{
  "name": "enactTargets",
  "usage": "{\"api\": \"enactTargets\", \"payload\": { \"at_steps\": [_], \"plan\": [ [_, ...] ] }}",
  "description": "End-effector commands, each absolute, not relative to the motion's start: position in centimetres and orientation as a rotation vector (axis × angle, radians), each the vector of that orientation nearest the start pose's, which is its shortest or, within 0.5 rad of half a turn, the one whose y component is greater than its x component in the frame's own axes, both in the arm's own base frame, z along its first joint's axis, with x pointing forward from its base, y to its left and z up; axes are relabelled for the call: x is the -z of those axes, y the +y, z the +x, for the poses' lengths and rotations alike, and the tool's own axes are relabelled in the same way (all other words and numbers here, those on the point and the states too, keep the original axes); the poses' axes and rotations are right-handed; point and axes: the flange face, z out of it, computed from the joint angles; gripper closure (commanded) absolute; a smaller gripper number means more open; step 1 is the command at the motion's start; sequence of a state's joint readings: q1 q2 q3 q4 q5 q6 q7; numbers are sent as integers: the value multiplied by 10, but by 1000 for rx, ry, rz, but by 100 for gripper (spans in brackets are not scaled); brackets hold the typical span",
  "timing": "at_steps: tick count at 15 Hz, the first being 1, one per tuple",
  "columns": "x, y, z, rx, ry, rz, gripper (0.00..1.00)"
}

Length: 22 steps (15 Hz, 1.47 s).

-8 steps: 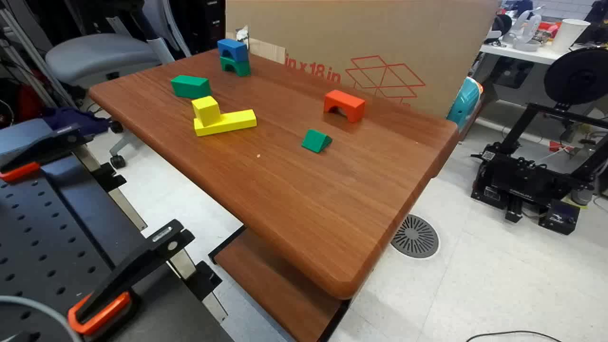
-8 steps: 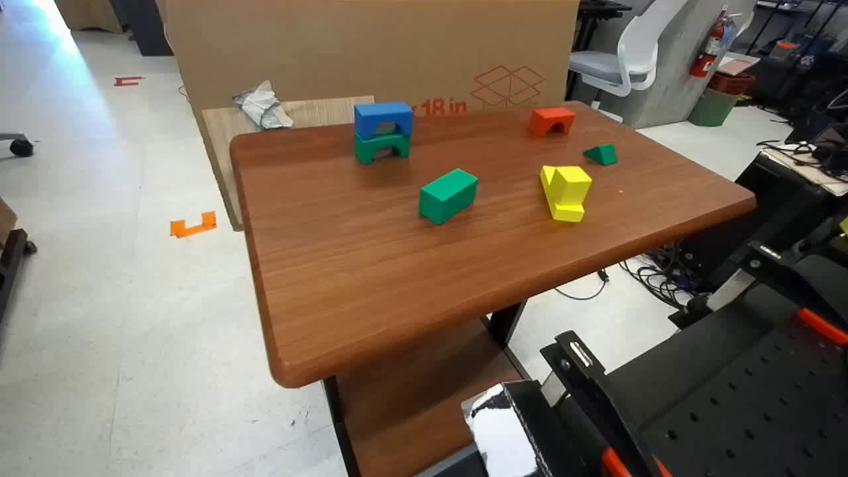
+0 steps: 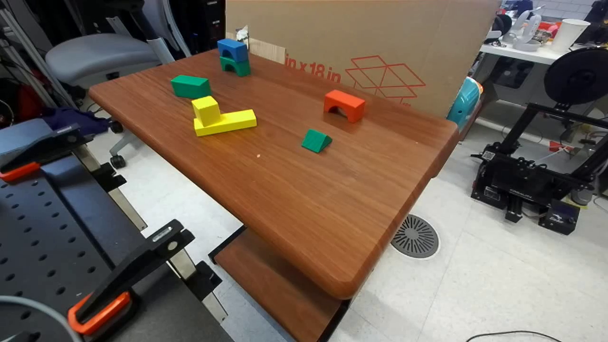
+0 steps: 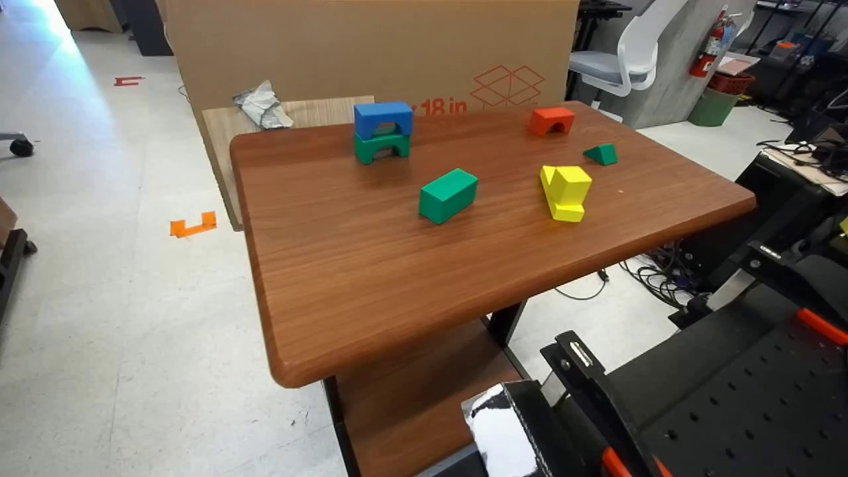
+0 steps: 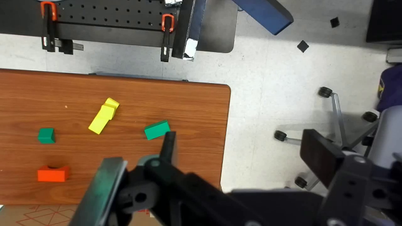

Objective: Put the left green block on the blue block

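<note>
Top arch [image 3: 233, 47] on lower arch [image 3: 242, 67], blk [image 3: 191, 87] in front, wedge [image 3: 315, 140] R in both ext views, tbl [image 3: 294, 199] beneath

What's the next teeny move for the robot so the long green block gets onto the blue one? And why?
Probably slide the open pincer over toward the plain green block. In the wrist view, the gap between its jaws shows table and floor, not that block, which isn't on the blue block yet.
</note>
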<state>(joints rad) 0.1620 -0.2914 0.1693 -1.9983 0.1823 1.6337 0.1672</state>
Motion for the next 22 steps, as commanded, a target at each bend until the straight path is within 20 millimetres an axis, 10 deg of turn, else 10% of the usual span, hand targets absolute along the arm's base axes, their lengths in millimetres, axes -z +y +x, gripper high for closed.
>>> {"api": "enactTargets", "payload": {
  "at_steps": [1,9,22],
  "plan": [
    [-575,175,428,-162,-207,-3020,0],
    [-550,168,436,-124,-237,-3074,0],
    [-425,118,496,66,-371,-3232,0]
  ]
}}
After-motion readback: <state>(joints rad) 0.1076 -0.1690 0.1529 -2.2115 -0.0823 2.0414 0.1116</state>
